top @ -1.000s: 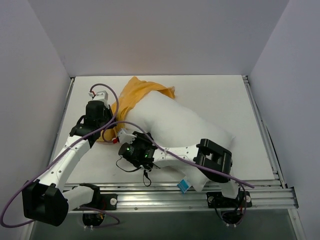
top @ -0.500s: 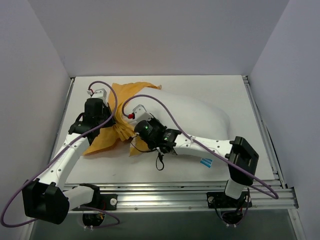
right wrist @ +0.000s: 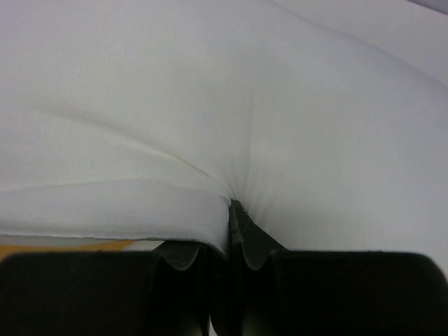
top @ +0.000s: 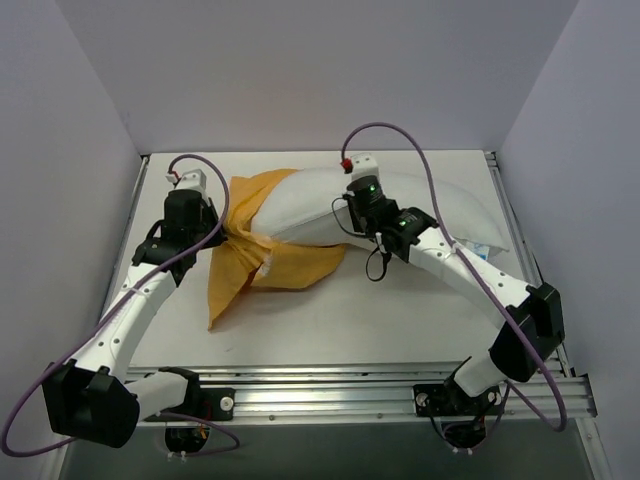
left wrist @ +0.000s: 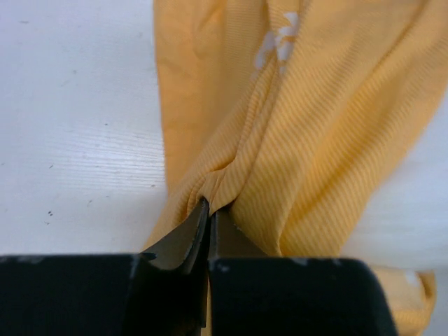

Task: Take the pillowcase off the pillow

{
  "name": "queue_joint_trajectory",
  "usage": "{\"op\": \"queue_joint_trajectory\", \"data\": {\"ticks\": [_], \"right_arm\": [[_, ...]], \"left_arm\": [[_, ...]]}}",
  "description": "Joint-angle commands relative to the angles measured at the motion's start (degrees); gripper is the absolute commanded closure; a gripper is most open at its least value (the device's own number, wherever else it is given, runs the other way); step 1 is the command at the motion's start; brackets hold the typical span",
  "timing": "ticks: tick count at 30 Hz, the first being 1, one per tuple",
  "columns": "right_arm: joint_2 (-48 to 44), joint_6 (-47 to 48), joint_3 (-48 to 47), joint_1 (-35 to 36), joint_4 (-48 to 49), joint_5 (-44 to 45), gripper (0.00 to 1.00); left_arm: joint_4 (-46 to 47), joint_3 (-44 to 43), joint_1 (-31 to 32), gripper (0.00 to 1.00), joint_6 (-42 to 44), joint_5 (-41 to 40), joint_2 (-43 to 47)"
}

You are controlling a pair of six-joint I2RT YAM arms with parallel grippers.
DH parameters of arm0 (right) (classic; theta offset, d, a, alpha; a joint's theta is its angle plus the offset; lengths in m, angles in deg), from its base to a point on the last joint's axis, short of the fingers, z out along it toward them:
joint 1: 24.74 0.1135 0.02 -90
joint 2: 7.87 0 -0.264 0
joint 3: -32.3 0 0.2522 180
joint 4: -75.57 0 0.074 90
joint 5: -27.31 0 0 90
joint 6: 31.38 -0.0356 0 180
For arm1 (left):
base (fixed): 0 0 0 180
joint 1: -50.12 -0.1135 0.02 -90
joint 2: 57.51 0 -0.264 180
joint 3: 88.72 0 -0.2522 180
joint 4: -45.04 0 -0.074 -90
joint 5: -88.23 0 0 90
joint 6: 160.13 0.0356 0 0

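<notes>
Fingers of the left gripper [top: 228,238] are pinched shut on a bunched fold of the pillowcase [top: 285,265] in the overhead view; the cloth seems to wrap only the pillow end nearest them; the pillow [top: 440,205] runs long-ways away from those fingers, across to the right gripper [top: 347,218], clamped on its white flank; from the left wrist, orange cloth [left wrist: 315,140] gathers at the closed tips and fans away ahead; from the right wrist, closed tips nip a pucker of white fabric [right wrist: 294,105]; pulling apart along that axis looks right.
</notes>
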Motion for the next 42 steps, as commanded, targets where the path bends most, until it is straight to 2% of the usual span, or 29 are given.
{"op": "queue_joint_trajectory", "data": {"ticks": [1,6,13,17,24,27,28,33,37,40,41,42], "right_arm": [[-6.8,-4.8,-1.9,-9.6,-4.1,5.8,1.0],[-8.3,-7.9,-2.4,-14.9,-6.2,-0.3,1.0],[-9.7,-9.1,-5.5,-15.5,-6.7,-7.7,1.0],[-9.0,-8.6,-16.2,-15.8,-9.7,-8.3,1.0],[-2.8,-8.1,-36.1,-18.1,-12.6,-12.4,1.0],[0.8,-7.7,-44.9,-19.7,-14.5,-13.0,1.0],[1.7,-7.6,-46.7,-20.9,-14.9,-13.3,1.0],[7.0,-5.6,-53.7,-24.8,-15.4,-10.4,1.0],[7.5,-3.3,-51.8,-25.7,-13.8,-8.0,1.0],[5.4,-3.9,-42.4,-25.7,-9.5,-10.3,1.0],[4.9,-4.8,-36.7,-25.7,-8.4,-11.6,1.0],[4.0,-5.4,-33.7,-25.7,-5.7,-13.2,1.0]], "left_arm": [[-6.4,-0.8,-4.7,0.94,2.1,-11.2,0.0],[-8.1,-1.3,-6.8,0.94,2.5,-11.2,-0.7],[-6.5,-2.1,-7.1,0.94,2.9,-10.2,-3.0],[-6.5,-5.8,-9.2,0.96,3.9,-11.4,-8.8],[-7.7,-21.2,-12.5,0.98,3.9,-11.7,-20.4],[-10.7,-30.6,-13.3,0.98,4.3,-11.6,-25.3],[-11.3,-35.2,-13.5,0.98,4.5,-11.5,-25.9],[-12.2,-42.2,-13.6,0.98,5.8,-12.4,-25.5],[-11.5,-39.8,-13.4,0.97,6.4,-11.8,-20.6],[-10.0,-32.4,-13.0,0.97,4.8,-8.8,-15.3],[-9.5,-30.1,-12.8,0.97,4.1,-7.7,-13.9],[-8.7,-25.0,-12.4,0.97,3.5,-5.5,-12.5]]}}
